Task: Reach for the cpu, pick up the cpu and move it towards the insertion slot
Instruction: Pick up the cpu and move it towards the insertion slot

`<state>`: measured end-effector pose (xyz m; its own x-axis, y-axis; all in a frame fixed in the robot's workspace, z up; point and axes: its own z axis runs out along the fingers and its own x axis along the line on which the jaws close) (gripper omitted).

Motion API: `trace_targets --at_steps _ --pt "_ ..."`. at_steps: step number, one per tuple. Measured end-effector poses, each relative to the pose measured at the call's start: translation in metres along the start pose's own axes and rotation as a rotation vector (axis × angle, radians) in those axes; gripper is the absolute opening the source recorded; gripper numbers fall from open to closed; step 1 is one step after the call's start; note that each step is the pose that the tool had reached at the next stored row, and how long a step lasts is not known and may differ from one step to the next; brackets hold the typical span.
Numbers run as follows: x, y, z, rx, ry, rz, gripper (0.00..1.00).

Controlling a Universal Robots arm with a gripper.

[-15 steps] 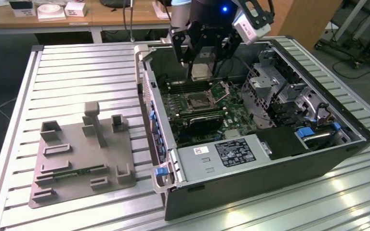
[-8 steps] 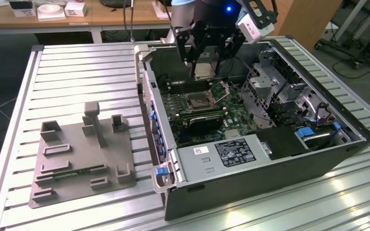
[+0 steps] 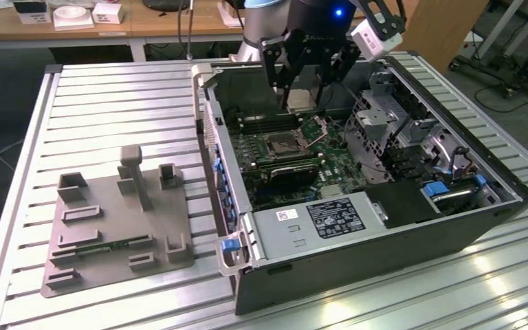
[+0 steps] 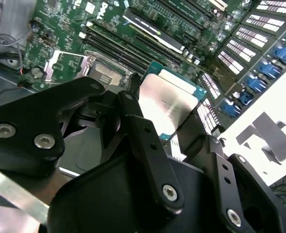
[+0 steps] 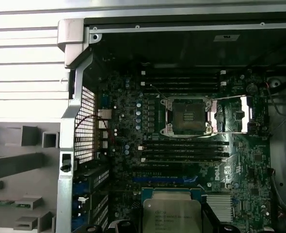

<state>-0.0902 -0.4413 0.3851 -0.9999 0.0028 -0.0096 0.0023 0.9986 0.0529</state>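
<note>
Ribbed metal tabletop (image 3: 117, 103) fills most of the exterior view, with a wooden desk (image 3: 154, 20) behind it carrying a few small white boxes. On the table an open computer case (image 3: 383, 227) lies on its side, its green motherboard (image 3: 282, 155) facing up. Close beside it, toward the exterior view's left, sits a grey plastic tray (image 3: 108, 220) with raised blocks and recesses; a thin green memory stick (image 3: 113, 245) lies in one of its grooves.

The arm reaches down over the far end of the case. Its gripper (image 3: 301, 96) is clenched on the cpu (image 3: 301, 100), holding the chip by its edges above the motherboard. In the second wrist view the black fingers (image 4: 138, 128) press against the sides of the cpu (image 4: 169, 104), whose silver top faces the camera and whose green border shows around it. In the first wrist view the cpu (image 5: 171, 214) shows over the board, apart from the socket.

The insertion slot (image 3: 285, 143) lies on the motherboard nearer the camera than the gripper. In the first wrist view the insertion slot (image 5: 187, 115) shows a dark centre, with its metal retention frame (image 5: 232, 114) swung open beside it. Long memory slots (image 5: 184, 150) run on either side of it.
</note>
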Motion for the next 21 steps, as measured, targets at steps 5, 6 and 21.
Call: trace_targets --at_steps 5,6,21 --pt "-0.0063 0.0010 0.0001 0.0002 0.0000 0.000 0.55" --pt "-0.0078 0.0014 0.0002 0.0003 0.0000 0.000 0.55" --pt "-0.0322 0.0046 0.0007 0.0005 0.0000 0.000 0.55"
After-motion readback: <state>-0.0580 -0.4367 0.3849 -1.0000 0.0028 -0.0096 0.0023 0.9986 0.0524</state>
